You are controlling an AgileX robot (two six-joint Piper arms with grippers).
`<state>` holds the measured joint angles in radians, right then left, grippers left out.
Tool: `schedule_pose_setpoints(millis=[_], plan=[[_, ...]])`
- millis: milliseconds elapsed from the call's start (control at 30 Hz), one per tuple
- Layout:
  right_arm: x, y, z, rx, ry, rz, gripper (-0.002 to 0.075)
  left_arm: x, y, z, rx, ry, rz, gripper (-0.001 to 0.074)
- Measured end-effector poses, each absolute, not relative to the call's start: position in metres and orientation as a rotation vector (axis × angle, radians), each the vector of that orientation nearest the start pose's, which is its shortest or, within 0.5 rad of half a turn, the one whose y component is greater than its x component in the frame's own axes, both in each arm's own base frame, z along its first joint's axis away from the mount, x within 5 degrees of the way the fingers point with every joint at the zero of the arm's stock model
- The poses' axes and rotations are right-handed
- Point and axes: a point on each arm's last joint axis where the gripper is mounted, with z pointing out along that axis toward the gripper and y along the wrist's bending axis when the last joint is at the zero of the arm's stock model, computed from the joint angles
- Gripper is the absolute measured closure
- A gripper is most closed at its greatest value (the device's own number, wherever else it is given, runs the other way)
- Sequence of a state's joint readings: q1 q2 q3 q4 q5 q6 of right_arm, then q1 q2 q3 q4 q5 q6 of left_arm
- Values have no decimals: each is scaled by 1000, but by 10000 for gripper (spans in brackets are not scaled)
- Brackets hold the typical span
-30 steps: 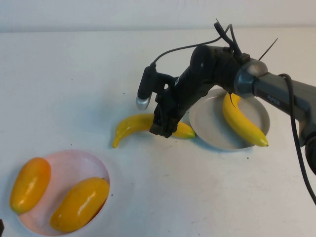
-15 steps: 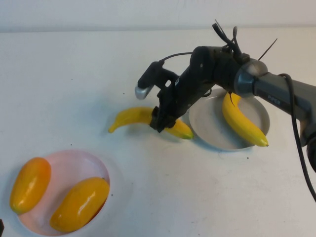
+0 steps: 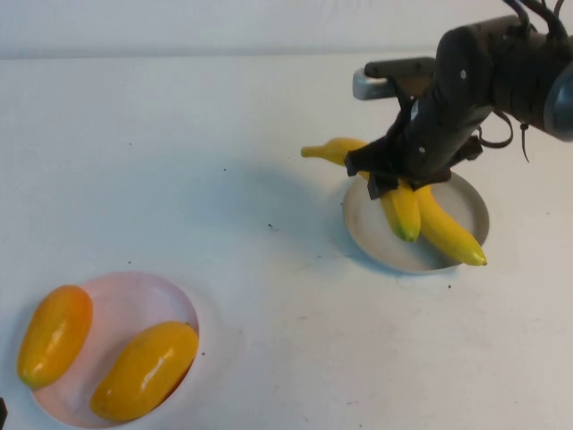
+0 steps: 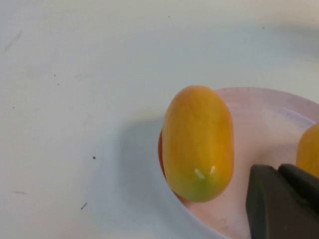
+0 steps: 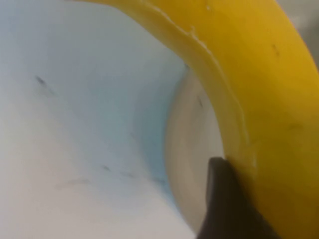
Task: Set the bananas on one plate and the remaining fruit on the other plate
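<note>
My right gripper [image 3: 390, 177] is shut on one banana [image 3: 403, 213] and holds it over the left rim of the grey plate [image 3: 365, 228], its stem end pointing left beyond the plate. The right wrist view shows that banana [image 5: 259, 79] against a dark finger [image 5: 224, 209] above the plate's rim [image 5: 192, 149]. The second banana [image 3: 448, 231] lies in the grey plate. Two orange-yellow fruits [image 3: 55, 334] [image 3: 143, 370] lie on the pink plate [image 3: 125, 305] at the front left. My left gripper [image 4: 279, 172] is shut and empty beside one fruit [image 4: 198, 142] over the pink plate [image 4: 264, 129].
The white table [image 3: 224, 161] stretches between the two plates with only small dark specks on it. The right arm's camera housing [image 3: 372, 82] and cables stand above the grey plate at the back right.
My right gripper has lifted the banana off the table and carried it right, from left of the grey plate to over its left rim. The fruits and the left arm have not moved.
</note>
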<state>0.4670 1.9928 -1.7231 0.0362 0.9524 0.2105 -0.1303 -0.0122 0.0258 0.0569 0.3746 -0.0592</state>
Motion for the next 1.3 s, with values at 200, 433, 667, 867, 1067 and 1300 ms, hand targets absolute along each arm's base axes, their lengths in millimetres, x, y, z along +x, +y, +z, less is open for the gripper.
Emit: schedule_pose_setpoints(millis=[200,433,667,867,1067,1300], plan=[[382,189,221,-285,2828,207,427,52,-5,172,102,1869,-75,738],[385,189,213,-274,2822,211,382,52,-5,172,102,1869,-75,738],[386,189,206,-272,2841,208,302,52,-5,172,102,1869,-75,738],[366,184,234,-291,2859,204,336,52,-5,172,102,1869,-75,738],[305,166,294,-325,2772,258,571,52,-5,172,102,1869,-75,738],[233,130,328,-351,2721,288,730,52,-5,172,102,1869,-75,738]])
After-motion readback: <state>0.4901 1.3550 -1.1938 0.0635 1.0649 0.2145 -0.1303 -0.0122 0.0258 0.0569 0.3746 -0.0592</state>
